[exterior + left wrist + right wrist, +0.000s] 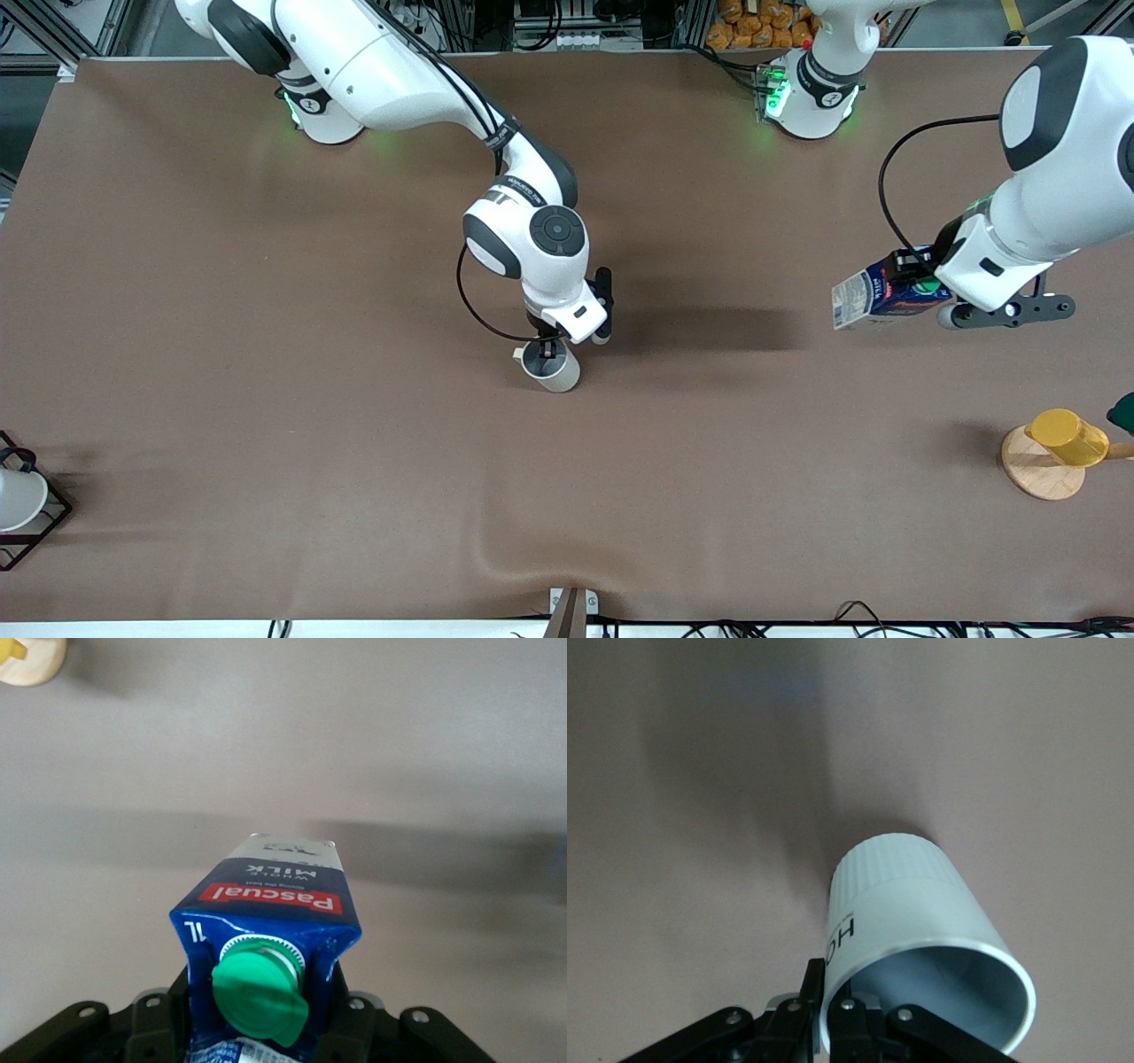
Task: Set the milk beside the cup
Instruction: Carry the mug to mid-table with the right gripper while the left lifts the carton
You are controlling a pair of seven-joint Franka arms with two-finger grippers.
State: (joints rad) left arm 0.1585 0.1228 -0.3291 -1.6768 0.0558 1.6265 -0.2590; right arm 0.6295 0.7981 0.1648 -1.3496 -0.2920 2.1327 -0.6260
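Observation:
The milk (873, 299) is a dark-blue carton with a green cap and a red band. My left gripper (921, 282) is shut on its top and holds it tilted in the air over the left arm's end of the table. In the left wrist view the milk (266, 930) sits between the fingers (158, 1014). The beige cup (551, 365) stands near the table's middle. My right gripper (547, 348) is shut on its rim, one finger inside and one outside. In the right wrist view the cup (908, 930) shows dark lettering, and the gripper (831, 1010) pinches its wall.
A yellow cup (1067, 437) hangs on a round-based wooden mug stand toward the left arm's end, nearer the front camera than the milk. A white cup (18, 498) in a black wire holder sits at the right arm's end. A ridge in the cloth (523, 567) runs near the front edge.

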